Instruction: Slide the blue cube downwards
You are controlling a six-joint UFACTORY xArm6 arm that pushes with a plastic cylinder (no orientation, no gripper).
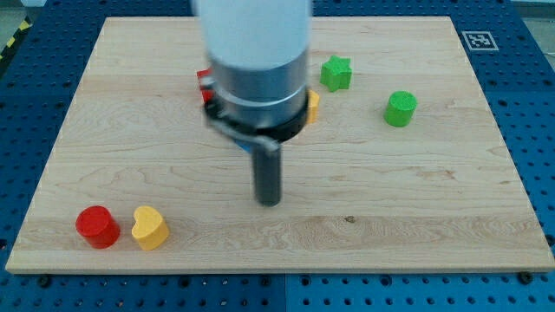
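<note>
My tip rests on the wooden board just below the middle. The blue cube barely shows, just left of the rod; the wide arm body above the rod hides the upper middle of the board. A red block peeks out at the arm's left edge. A yellow block peeks out at its right edge. Their shapes are hidden.
A green star and a green cylinder lie at the upper right. A red cylinder and a yellow heart sit side by side at the lower left, near the board's bottom edge.
</note>
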